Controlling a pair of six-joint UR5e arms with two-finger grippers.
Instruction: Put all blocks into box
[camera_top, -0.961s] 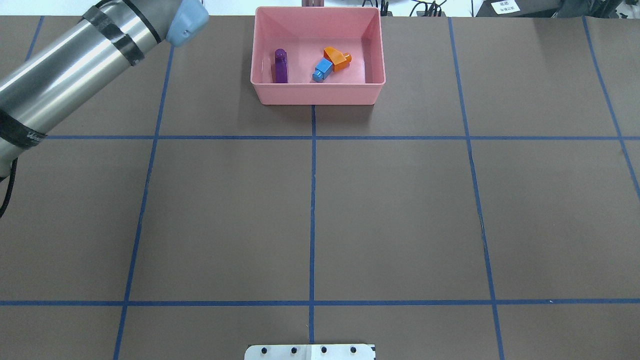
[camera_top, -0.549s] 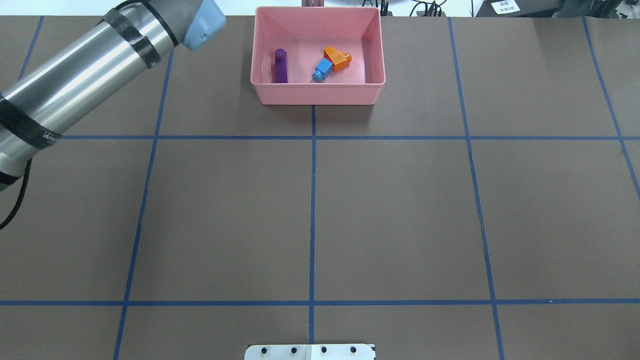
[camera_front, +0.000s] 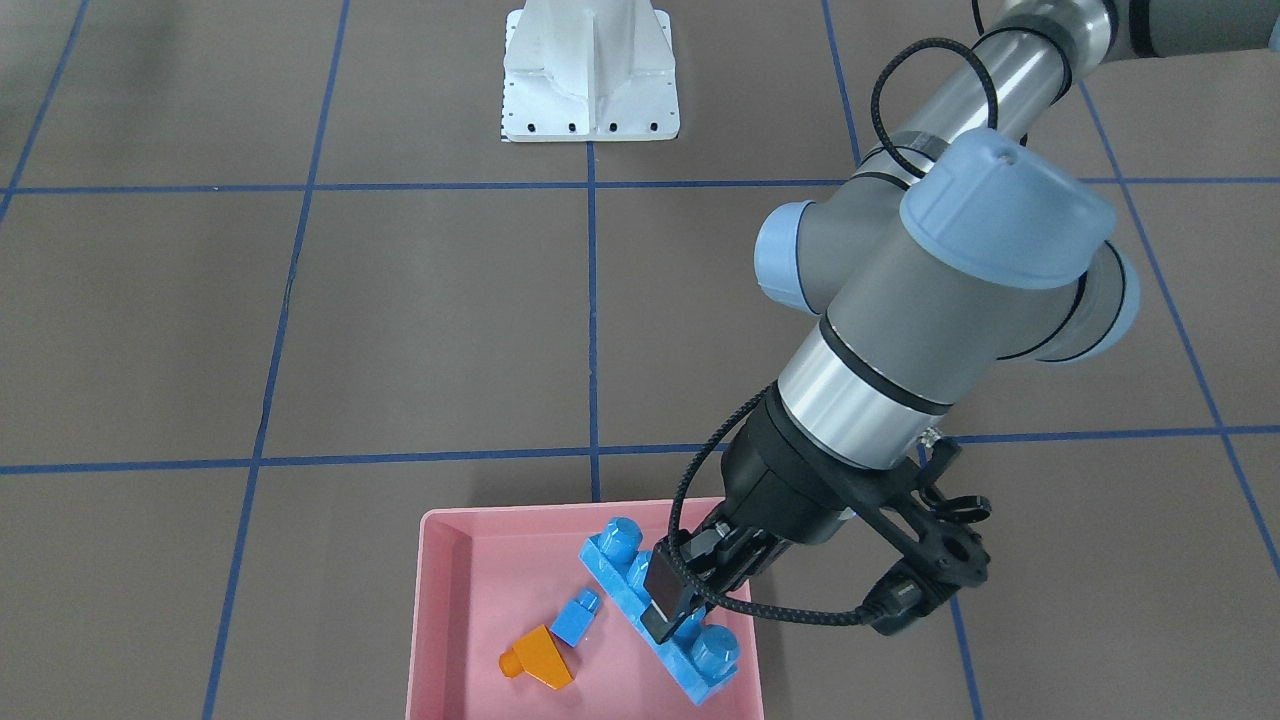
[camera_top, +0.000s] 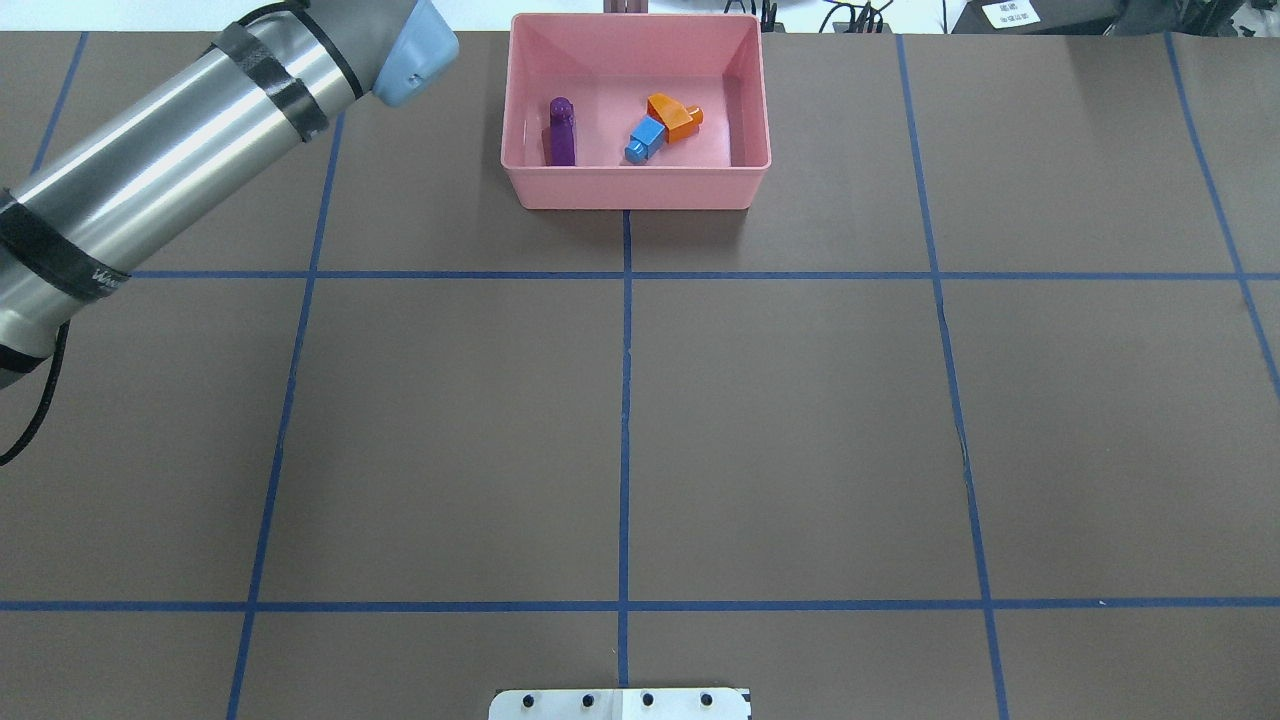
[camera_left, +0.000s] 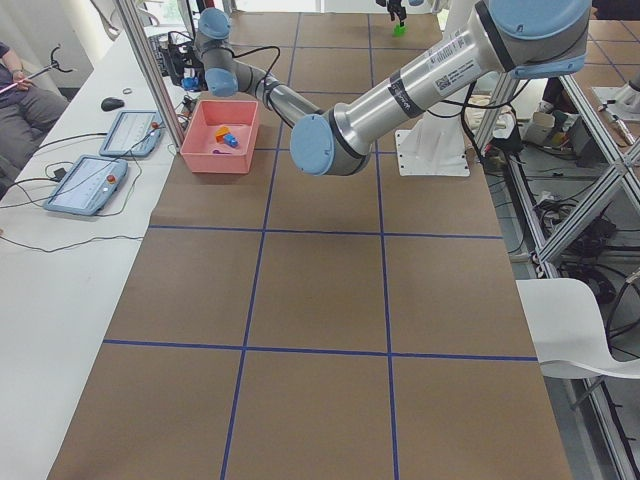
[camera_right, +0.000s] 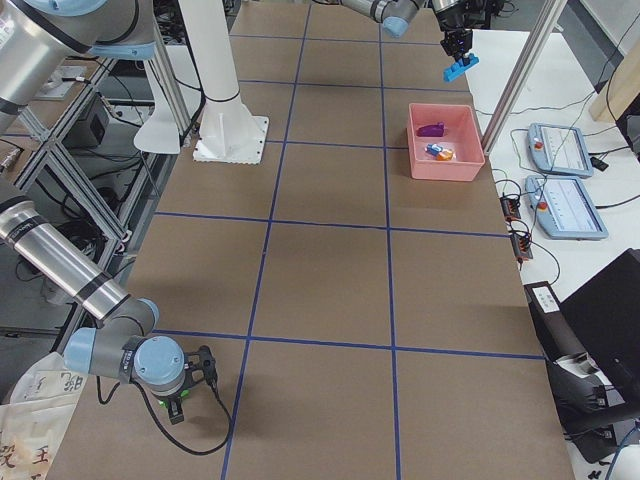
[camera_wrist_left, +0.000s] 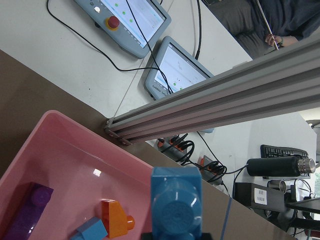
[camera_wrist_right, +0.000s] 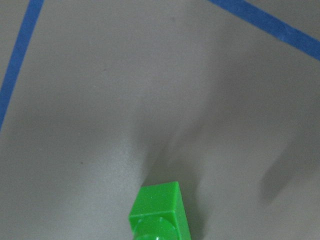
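Note:
My left gripper (camera_front: 680, 603) is shut on the long blue brick (camera_front: 612, 562) and holds it tilted over the right part of the pink box (camera_front: 440, 520); the brick also shows in the left wrist view (camera_wrist_left: 176, 200). In the box (camera_top: 630, 190) lie the purple brick (camera_top: 562, 130), the orange brick (camera_top: 675, 115) and the small light-blue brick (camera_top: 646, 138), the last two touching. My right gripper (camera_right: 178, 410) is far from the box, near the table's right end. A green brick (camera_wrist_right: 160, 212) sits on the table at its tip, and its fingers are hidden.
The white base plate (camera_top: 620, 705) stands at the table's near edge. An aluminium frame post (camera_wrist_left: 225, 100) and two control tablets (camera_wrist_left: 185, 67) stand just beyond the box's far side. Blue tape lines cross the brown table.
In the overhead view my left arm has swung to the right, toward the box. The three bricks in the box have not moved.

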